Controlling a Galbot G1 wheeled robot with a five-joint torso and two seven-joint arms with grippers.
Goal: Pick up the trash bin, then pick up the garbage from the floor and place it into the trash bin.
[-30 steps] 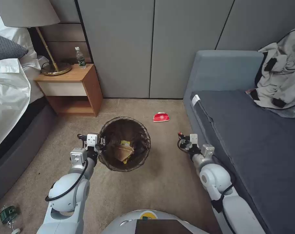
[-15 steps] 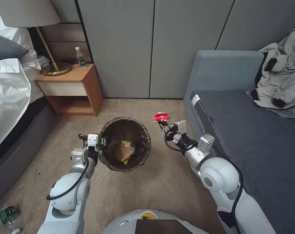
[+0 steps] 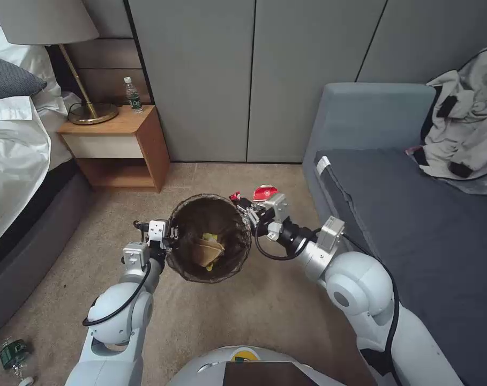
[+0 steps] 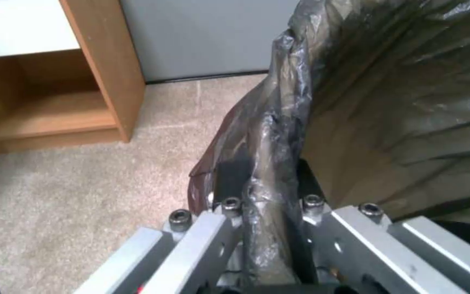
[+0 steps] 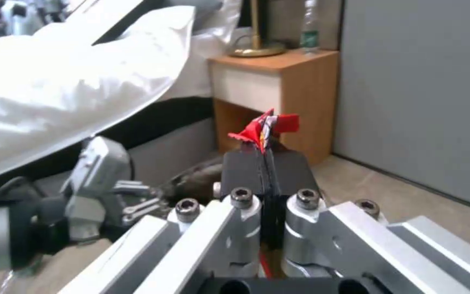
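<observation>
Since a second ago, the right gripper has been swung from beside the sofa to the far right rim of the trash bin; a red wrapper is now clamped between its closed pads. One red-and-white carton is seen on the carpet just behind that gripper. The bin is held on the floor by the left gripper, shut on its bagged rim. Two pieces are counted inside: one tan paper bag and one yellow snack wrapper.
</observation>
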